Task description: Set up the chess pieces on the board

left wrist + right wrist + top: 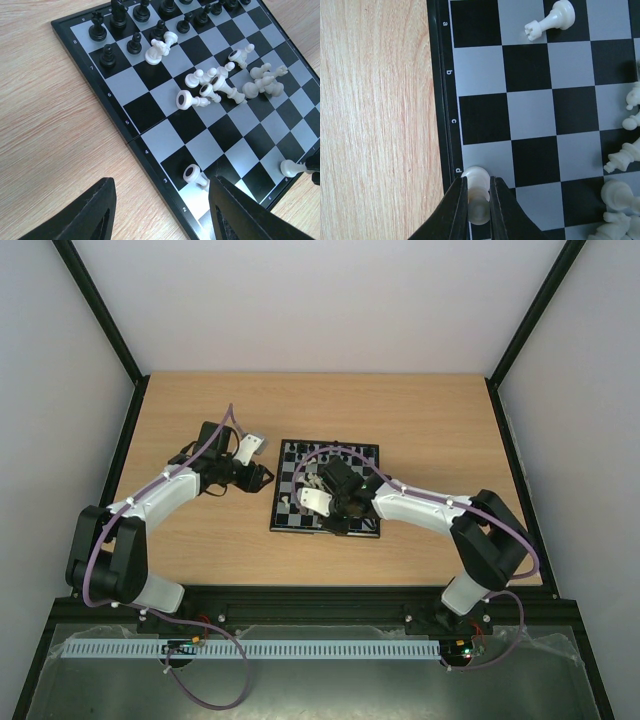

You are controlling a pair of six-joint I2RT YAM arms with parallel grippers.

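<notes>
A: Wooden tabletop (430, 420), pale grain, with plain walls round it. Where does the board sit?

B: Near the table's middle, a little askew, between the 2 arms. That board (289, 508) is black and pale grey, with a thin black border.

A: And the pieces?

B: The black pieces (135, 25) stand upright in 2 rows along the far edge in the left wrist view. Most of the white pieces (225, 82) lie toppled in a heap on the middle squares. 1 lone white piece (195, 175) lies on its side near the board's close corner.

A: Any piece in a grip?

B: Yes. The right gripper (479, 210) has its fingers pinched on a white piece (476, 186) at the board's rim, beside the letter d. Whether it touches the square, I cannot tell.

A: The other arm?

B: The left gripper (162, 187) hangs at the board's left edge, its 2 fingers spread wide with nothing between them.
</notes>
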